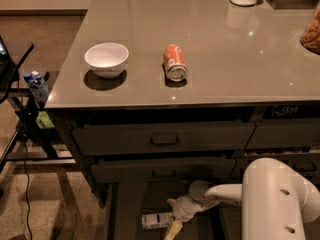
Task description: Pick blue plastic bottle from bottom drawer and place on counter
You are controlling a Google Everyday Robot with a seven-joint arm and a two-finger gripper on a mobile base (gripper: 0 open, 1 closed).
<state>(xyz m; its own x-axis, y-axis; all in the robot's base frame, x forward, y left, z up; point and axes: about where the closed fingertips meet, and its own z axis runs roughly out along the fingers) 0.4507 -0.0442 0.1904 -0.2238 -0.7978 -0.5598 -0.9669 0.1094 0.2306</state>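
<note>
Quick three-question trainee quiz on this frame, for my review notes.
1. Which object lies on its side on the counter, right of the white bowl?
2. True or false: the blue plastic bottle lies in the open bottom drawer.
3. The gripper is: A) over the counter; B) low in the bottom drawer, beside the bottle; C) at the bowl.
Key: 1 orange soda can; 2 true; 3 B.

White arm (272, 196), cream gripper (172, 216) in bottom drawer (129, 210)
</note>
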